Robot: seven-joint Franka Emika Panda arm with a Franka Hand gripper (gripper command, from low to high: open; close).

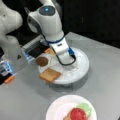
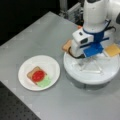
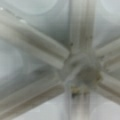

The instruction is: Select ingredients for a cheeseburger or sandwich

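A white round divided tray [image 1: 83,71] [image 2: 75,75] holds ingredients: a tan toast square [image 1: 50,74] [image 2: 67,45], a dark brown patty [image 1: 42,61] and a yellow-orange cheese square [image 2: 112,50]. My gripper [image 1: 71,65] [image 2: 87,59] hangs low over the tray's middle, touching none of these pieces. The wrist view shows only the tray's dividers meeting at their hub [image 3: 80,72], very close; no fingers show there. On a white paper plate [image 1: 53,107] [image 2: 25,67] lies the sandwich as it stands: a toast slice [image 2: 32,72] with a green disc [image 1: 85,108] [image 2: 45,81] and a red disc [image 1: 78,114] [image 2: 38,75] on top.
The arm's white base [image 1: 11,47] stands at a front view's left, with a small orange object [image 1: 10,79] near it. A dark perforated board [image 2: 12,107] borders the grey table at a front view's bottom left.
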